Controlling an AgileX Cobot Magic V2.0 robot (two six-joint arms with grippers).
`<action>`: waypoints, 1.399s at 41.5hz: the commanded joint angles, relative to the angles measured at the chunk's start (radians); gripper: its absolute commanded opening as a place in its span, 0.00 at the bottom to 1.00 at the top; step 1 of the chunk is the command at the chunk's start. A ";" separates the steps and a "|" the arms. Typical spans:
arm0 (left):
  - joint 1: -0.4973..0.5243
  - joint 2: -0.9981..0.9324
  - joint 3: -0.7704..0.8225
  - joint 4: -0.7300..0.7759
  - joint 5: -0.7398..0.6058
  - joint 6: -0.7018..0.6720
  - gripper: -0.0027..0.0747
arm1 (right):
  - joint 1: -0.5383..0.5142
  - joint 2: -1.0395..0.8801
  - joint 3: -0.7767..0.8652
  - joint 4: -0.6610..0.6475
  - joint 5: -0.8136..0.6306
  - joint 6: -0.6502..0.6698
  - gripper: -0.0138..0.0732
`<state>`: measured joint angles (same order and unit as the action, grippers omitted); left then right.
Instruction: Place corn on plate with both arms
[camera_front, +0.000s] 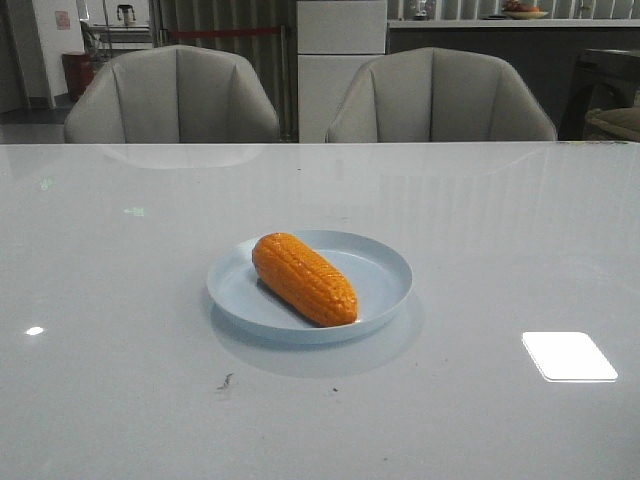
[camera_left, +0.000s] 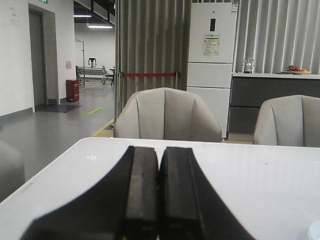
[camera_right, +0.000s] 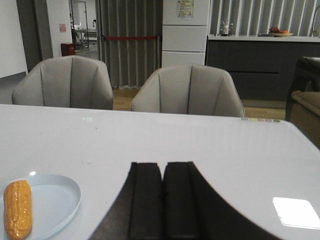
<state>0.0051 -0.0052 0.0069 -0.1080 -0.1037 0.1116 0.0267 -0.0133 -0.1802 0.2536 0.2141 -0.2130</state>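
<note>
No writing is showing on the corn (camera_front: 304, 278) or the plate (camera_front: 385, 268). A tall white cabinet (camera_left: 212, 65) behind the chairs is carrying a small label (camera_left: 211, 44), but its text is too small to read, and a green sign high on the far wall is partly cut off and equally unreadable.

The corn is looking stubby and tapered, a strong orange, with neat rows of small kernels running along its length. It is lying on its side inside the plate, toward the plate's left half in the front view. Its long axis is running diagonally there: the rounded end is pointing to the back left, and the other end is pointing toward the front right, sitting near the plate's front rim.

The plate is round, shallow and pale blue with a low raised rim, and it is resting near the middle of the glossy white tabletop (camera_front: 120, 300).

The left pincer (camera_left: 159, 195) is sitting clenched, its two black fingers pressed together with nothing between them. The right pincer (camera_right: 162, 205) is likewise clenched on nothing, and in its wrist view the plate and corn are sitting well apart from it.

Two grey chairs (camera_front: 172, 95) are standing behind the tabletop.
</note>
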 joint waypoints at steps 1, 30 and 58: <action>0.000 -0.015 0.038 0.001 -0.077 -0.011 0.15 | 0.001 -0.019 0.040 0.036 -0.141 -0.010 0.22; 0.000 -0.015 0.038 0.001 -0.077 -0.011 0.15 | 0.001 -0.019 0.188 -0.090 -0.214 0.061 0.22; 0.000 -0.015 0.038 0.001 -0.077 -0.011 0.15 | 0.001 -0.019 0.188 -0.089 -0.153 0.062 0.22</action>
<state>0.0051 -0.0052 0.0069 -0.1080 -0.1037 0.1116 0.0267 -0.0133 0.0290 0.1715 0.1370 -0.1535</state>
